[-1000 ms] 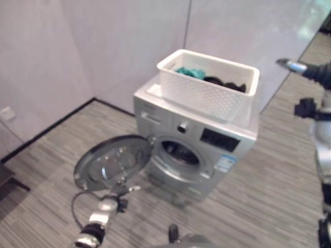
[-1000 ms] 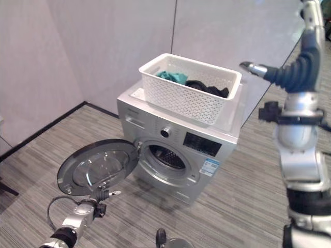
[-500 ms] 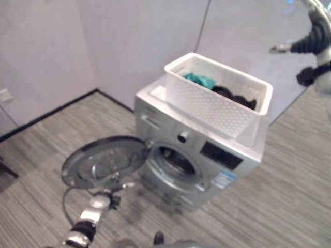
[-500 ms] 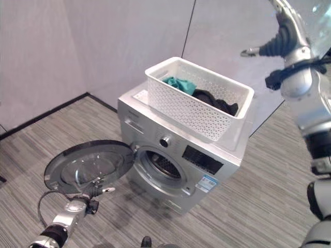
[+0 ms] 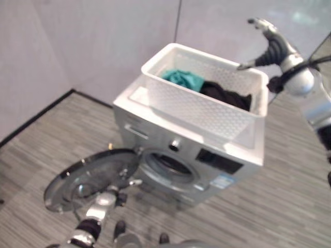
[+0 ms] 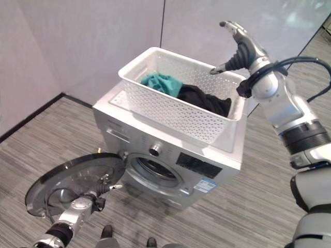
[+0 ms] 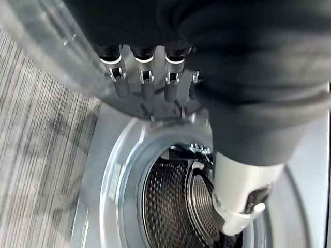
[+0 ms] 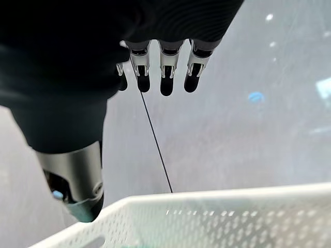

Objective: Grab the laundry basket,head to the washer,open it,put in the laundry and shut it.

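White laundry basket (image 6: 178, 111) atop washer (image 6: 170, 165), right hand (image 6: 239, 46) now nearer, fingers straight, left hand (image 6: 101, 187) relaxed by door (image 6: 70, 181).

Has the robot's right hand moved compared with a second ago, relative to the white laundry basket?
Yes. The right hand has come in from out past the white perforated laundry basket's far end and now hovers open above its far rim.

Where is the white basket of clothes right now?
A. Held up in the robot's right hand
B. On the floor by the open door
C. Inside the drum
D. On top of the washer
D: the basket sits on the washer, with the right hand open above its far rim, not touching it.
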You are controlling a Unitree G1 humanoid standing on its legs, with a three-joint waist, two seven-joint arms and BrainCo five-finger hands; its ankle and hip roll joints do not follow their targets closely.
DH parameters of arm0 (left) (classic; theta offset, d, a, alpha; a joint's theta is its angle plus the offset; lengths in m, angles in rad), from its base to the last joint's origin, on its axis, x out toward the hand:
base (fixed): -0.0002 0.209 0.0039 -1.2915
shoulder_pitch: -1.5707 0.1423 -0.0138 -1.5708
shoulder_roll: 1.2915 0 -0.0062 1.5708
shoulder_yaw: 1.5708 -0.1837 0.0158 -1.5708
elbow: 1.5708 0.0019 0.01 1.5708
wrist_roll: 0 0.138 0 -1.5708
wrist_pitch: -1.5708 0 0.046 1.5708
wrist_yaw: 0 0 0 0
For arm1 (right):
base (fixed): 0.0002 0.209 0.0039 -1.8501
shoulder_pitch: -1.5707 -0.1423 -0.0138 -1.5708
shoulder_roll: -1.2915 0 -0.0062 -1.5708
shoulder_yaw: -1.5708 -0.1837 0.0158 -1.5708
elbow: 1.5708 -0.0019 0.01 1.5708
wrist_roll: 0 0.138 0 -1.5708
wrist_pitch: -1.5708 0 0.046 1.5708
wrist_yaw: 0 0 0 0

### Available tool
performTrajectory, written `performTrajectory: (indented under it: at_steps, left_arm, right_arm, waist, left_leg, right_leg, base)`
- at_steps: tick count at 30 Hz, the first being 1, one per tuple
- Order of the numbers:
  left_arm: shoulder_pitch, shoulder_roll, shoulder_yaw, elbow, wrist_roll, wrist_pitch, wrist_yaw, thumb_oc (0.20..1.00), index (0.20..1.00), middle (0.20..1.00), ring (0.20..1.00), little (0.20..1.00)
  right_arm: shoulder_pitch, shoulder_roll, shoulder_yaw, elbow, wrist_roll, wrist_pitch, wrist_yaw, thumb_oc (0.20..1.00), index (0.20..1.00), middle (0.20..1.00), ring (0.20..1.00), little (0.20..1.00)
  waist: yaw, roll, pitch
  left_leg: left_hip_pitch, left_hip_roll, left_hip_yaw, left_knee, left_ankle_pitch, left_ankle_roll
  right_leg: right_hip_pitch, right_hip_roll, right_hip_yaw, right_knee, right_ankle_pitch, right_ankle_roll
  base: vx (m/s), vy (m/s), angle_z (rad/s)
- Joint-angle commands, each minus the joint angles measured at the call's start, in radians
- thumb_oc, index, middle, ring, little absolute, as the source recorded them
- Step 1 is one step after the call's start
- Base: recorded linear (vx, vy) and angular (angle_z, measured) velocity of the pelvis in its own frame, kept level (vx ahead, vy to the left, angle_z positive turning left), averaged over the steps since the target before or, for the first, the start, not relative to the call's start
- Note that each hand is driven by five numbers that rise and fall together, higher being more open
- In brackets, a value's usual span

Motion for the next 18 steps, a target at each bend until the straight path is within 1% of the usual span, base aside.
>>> performTrajectory:
  at_steps: [1, 7, 8, 9, 10, 11, 13, 18]
  left_arm:
    - [-0.002, 0.011, -0.02, 0.015, -0.008, -0.042, -0.022, 1.0, 1.0, 1.0, 1.0, 1.0]
    - [0.012, -0.008, -0.035, 0.019, -0.023, -0.036, -0.035, 1.0, 1.0, 1.0, 1.0, 1.0]
    - [0.016, -0.009, -0.04, 0.013, -0.024, -0.035, -0.039, 1.0, 1.0, 1.0, 1.0, 1.0]
    - [0.018, -0.009, -0.047, 0.011, -0.027, -0.033, -0.043, 1.0, 1.0, 1.0, 1.0, 1.0]
    - [0.019, -0.009, -0.053, 0.004, -0.035, -0.032, -0.048, 1.0, 1.0, 1.0, 1.0, 1.0]
    - [0.019, -0.01, -0.053, 0.004, -0.035, -0.032, -0.048, 1.0, 1.0, 1.0, 1.0, 1.0]
    - [0.02, -0.005, -0.059, -0.009, -0.045, -0.028, -0.05, 1.0, 1.0, 1.0, 1.0, 1.0]
    - [0.029, 0.015, -0.053, -0.061, -0.057, -0.023, -0.051, 1.0, 1.0, 1.0, 1.0, 1.0]
  right_arm:
    - [-0.026, 0.005, -0.01, -0.011, 0.029, -0.019, 0.029, 1.0, 1.0, 1.0, 1.0, 1.0]
    - [-0.104, 0.018, 0.059, 0.008, 0.075, -0.028, 0.064, 1.0, 1.0, 1.0, 1.0, 1.0]
    - [-0.132, 0.017, 0.087, 0.027, 0.08, -0.026, 0.076, 1.0, 1.0, 1.0, 1.0, 1.0]
    - [-0.157, 0.019, 0.109, 0.044, 0.087, -0.02, 0.088, 1.0, 1.0, 1.0, 1.0, 1.0]
    - [-0.216, 0.036, 0.163, 0.088, 0.085, -0.013, 0.1, 1.0, 1.0, 1.0, 1.0, 1.0]
    - [-0.217, 0.036, 0.164, 0.089, 0.085, -0.013, 0.1, 1.0, 1.0, 1.0, 1.0, 1.0]
    - [-0.292, 0.054, 0.234, 0.159, 0.077, 0.004, 0.12, 1.0, 1.0, 1.0, 1.0, 1.0]
    - [-0.341, 0.042, 0.275, 0.18, 0.066, 0.029, 0.14, 1.0, 1.0, 1.0, 1.0, 1.0]
  waist:
    - [0.041, -0.022, -0.074]
    - [0.037, -0.026, -0.085]
    - [0.037, -0.028, -0.087]
    - [0.038, -0.032, -0.088]
    - [0.038, -0.036, -0.087]
    - [0.038, -0.035, -0.087]
    - [0.039, -0.042, -0.086]
    - [0.037, -0.05, -0.069]
  left_leg:
    - [0.0, 0.013, 0.042, 0.088, -0.058, 0.063]
    - [0.03, 0.018, 0.058, 0.06, -0.06, 0.065]
    - [0.033, 0.018, 0.059, 0.056, -0.06, 0.065]
    - [0.035, 0.018, 0.057, 0.052, -0.06, 0.066]
    - [0.036, 0.02, 0.057, 0.04, -0.056, 0.065]
    - [0.036, 0.02, 0.057, 0.04, -0.056, 0.065]
    - [0.033, 0.022, 0.056, 0.02, -0.047, 0.063]
    - [0.02, 0.024, 0.051, 0.0, -0.035, 0.06]
  right_leg:
    - [-0.088, -0.16, 0.023, 0.15, -0.076, 0.135]
    - [-0.083, -0.163, 0.027, 0.138, -0.073, 0.141]
    - [-0.082, -0.163, 0.027, 0.136, -0.073, 0.142]
    - [-0.082, -0.162, 0.027, 0.135, -0.072, 0.143]
    - [-0.084, -0.163, 0.023, 0.131, -0.071, 0.145]
    - [-0.084, -0.163, 0.022, 0.131, -0.071, 0.145]
    - [-0.087, -0.164, 0.01, 0.118, -0.066, 0.15]
    - [-0.1, -0.166, -0.006, 0.112, -0.06, 0.154]
  base:
    - [0.03, 0.049, -0.04]
    - [0.02, 0.029, -0.02]
    - [0.02, 0.016, -0.16]
    - [0.01, 0.022, -0.1]
    - [0.0, 0.015, -0.05]
    - [-0.01, 0.011, -0.04]
    - [-0.01, 0.01, 0.05]
    - [-0.03, 0.002, 0.1]
